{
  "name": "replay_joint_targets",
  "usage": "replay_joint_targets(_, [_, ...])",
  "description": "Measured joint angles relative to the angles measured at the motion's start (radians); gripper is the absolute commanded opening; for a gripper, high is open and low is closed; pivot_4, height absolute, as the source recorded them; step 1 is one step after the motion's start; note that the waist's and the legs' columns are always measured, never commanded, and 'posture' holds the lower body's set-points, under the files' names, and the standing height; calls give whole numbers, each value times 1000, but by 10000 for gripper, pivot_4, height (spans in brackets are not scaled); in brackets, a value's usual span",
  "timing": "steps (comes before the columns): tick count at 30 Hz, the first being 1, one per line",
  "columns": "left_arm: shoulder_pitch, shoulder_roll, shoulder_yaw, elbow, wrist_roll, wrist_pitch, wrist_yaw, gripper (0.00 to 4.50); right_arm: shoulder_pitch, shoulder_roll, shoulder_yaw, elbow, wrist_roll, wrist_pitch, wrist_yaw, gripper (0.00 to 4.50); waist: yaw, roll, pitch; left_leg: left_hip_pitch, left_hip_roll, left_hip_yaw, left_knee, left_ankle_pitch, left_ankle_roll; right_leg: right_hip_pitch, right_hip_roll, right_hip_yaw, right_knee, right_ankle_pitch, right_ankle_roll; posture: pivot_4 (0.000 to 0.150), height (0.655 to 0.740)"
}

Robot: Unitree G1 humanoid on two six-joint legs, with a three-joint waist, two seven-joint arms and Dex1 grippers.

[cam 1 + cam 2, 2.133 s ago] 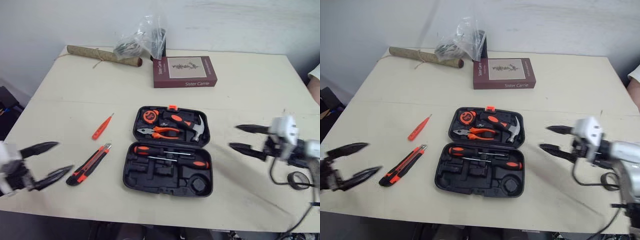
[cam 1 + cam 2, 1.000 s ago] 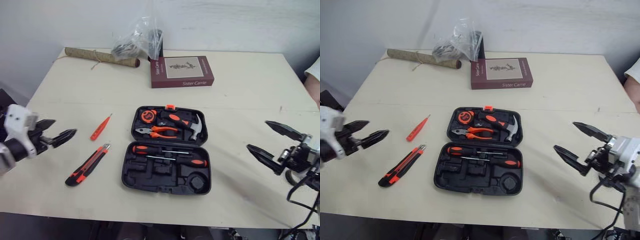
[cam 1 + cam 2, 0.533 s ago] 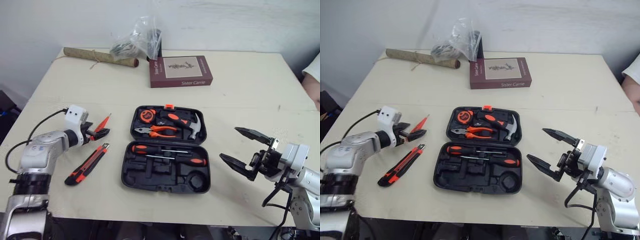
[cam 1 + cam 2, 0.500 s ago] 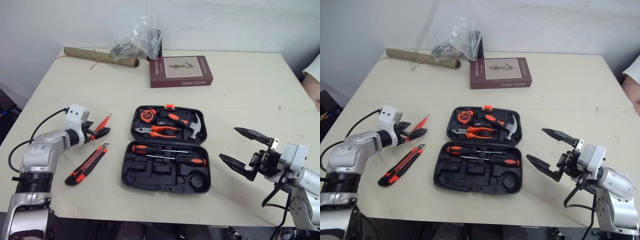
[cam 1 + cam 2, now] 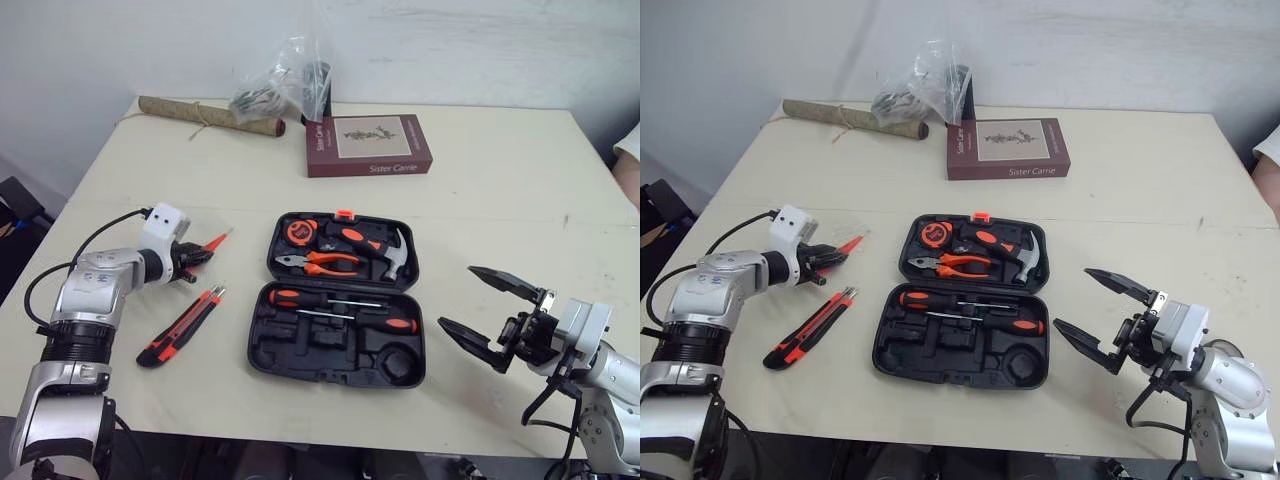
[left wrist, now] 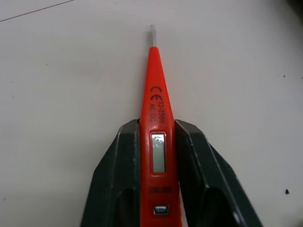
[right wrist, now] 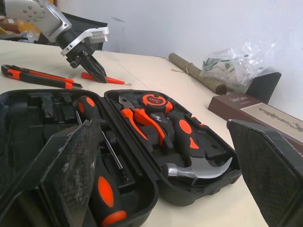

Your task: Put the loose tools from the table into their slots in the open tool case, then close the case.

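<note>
Left gripper point(image 6: 157, 125): fingers closed against both sides of the tester point(image 6: 155, 90), near its rear end; the tester's tip points away from the wrist.
Tester: red, lying flat on the table point(image 5: 480, 200), left of the case point(image 5: 300, 350) and apart from it.
Left wrist view: a small display window and the print "12-250V AC DC" on the tester's body, too small to read from the head.
Right gripper point(image 5: 457, 297): spread wide, holding nothing, over bare table just right of the case.
Right wrist view: a low look across the case to the left gripper, whose tips are down at the tester on the tabletop.
Knife point(image 5: 180, 328): loose on the table, left of the case, nearer the robot than the tester.
Case: open flat; far half holds tape point(image 5: 300, 231), pliers point(image 5: 315, 264) and hammer point(image 5: 395, 258); near half holds two screwdrivers point(image 5: 340, 300), with empty slots nearer the robot.
Far edge: book point(image 5: 368, 144), bag point(image 5: 285, 85), roll point(image 5: 210, 114).
</note>
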Motion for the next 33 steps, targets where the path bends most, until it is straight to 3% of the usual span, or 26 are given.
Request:
replay_joint_targets(7, [168, 10, 97, -106, -47, -206, -115, 3295, 33, -2, -12, -1, 1, 1, -2, 45000, -6, -2, 1, -2, 2, 0, -1, 0, 0, -1, 0, 0, 0, 0, 0, 1500, 7400])
replay_joint_targets(12, [227, 115, 119, -288, -100, -457, -369, 3295, 60, -22, -20, -1, 6, 5, 11, 45000, 2, -10, 5, -3, 2, -1, 0, -1, -2, -1, -2, -1, -3, 0, -1, 1500, 7400])
replay_joint_targets(14, [224, 157, 109, -388, -145, -439, -455, 3295, 65, -33, -20, -4, 20, 22, 22, 45000, 3, -8, 5, -3, 2, -1, -1, -2, -1, 0, -3, 0, -5, 0, -1, 1500, 7400])
replay_joint_targets(19, [150, 187, -104, -591, -171, -307, -603, 3295, 96, -88, -12, -52, 76, 98, 81, 45000, 3, -7, 6, -3, 2, -2, -1, -2, 0, 1, 0, 6, -5, 0, -1, 1500, 7400])
replay_joint_targets(33, [-23, 86, -448, -680, 99, -110, -516, 3295, 168, -114, -18, -68, 75, 111, 140, 45000, 3, -9, 7, -3, 1, 0, 1, 0, 2, 0, 5, 11, -3, 0, 0, 1500, 7400])
